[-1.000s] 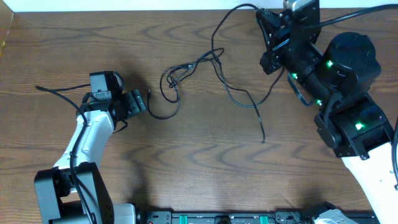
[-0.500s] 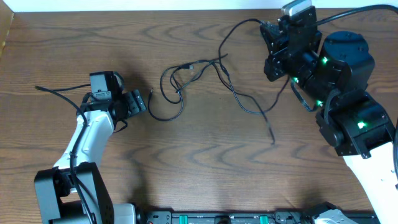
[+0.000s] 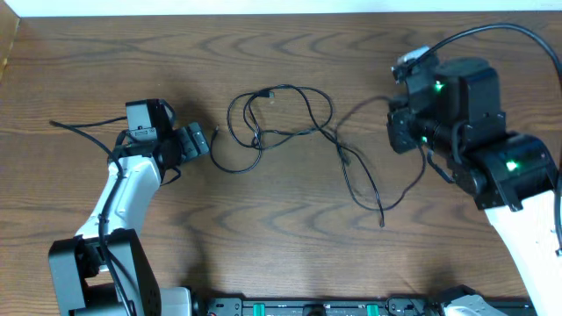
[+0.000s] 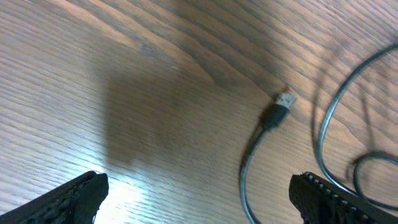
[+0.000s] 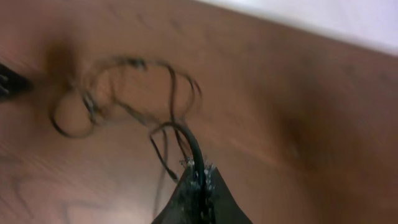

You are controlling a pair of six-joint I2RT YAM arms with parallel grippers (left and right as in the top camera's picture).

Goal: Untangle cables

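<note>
On the grained wooden table, thin black cables are lying in tangled loops; the left gripper is gaping empty beside a metal-tipped USB plug, the right gripper is pinching one strand

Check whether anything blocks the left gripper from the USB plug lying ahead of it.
Nothing visible does. Between the open left gripper and the USB plug lies only bare wooden table.

Looped cables on the tabletop, one plug end just right of the left fingers, another strand in the right fingers
</note>
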